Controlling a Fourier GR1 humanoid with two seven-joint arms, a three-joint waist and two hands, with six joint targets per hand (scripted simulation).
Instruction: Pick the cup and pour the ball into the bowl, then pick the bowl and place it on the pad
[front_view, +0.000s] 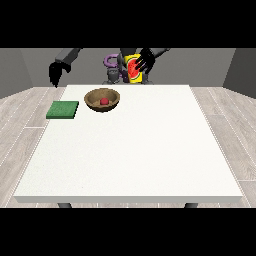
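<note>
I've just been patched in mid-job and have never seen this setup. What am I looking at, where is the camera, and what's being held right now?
The single camera stands across the large white table and faces the machine, a humanoid robot with two arms, small at the top of the view. Each arm ends in a black robot hand.

The robot hand at the view's right has its fingers curled around a yellow cup with a red picture on it, held up above the table's far edge. The robot hand at the view's left hangs in the air beyond the table's far left corner, holding nothing.

On the table sit a round brown wooden bowl with a small red ball already inside, and, to its left in the view, a flat green square pad. The bowl is not on the pad yet.
</note>
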